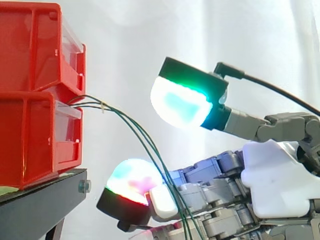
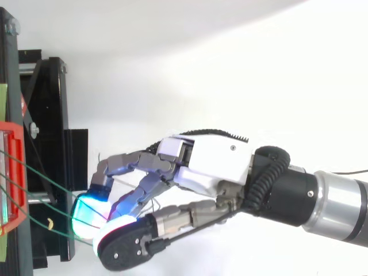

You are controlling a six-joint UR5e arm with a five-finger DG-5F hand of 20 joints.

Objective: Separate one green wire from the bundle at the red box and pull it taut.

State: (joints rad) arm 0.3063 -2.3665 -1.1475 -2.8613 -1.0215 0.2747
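Note:
Two stacked red bins [image 1: 35,100] stand on the black stand [image 1: 40,205] at the left. A small bundle of green wires [image 1: 131,124] comes out between the bins, held by a yellow tie [image 1: 102,106], and droops down to the right. My hand [image 1: 280,175] reaches in from the right. Its lower fingertips [image 1: 131,182] glow beneath the wires, which run across those fingers. The thumb pad [image 1: 182,102] is raised well above the wires, clear of them. From above, the wires [image 2: 49,179] run from the red bin [image 2: 14,172] to the fingertips [image 2: 86,210] of the hand [image 2: 213,164].
The black stand [image 2: 49,115] fills the left side and juts toward the hand just under the fingertips. A white curtain is behind everything. Free room lies to the right of the bins, around the arm.

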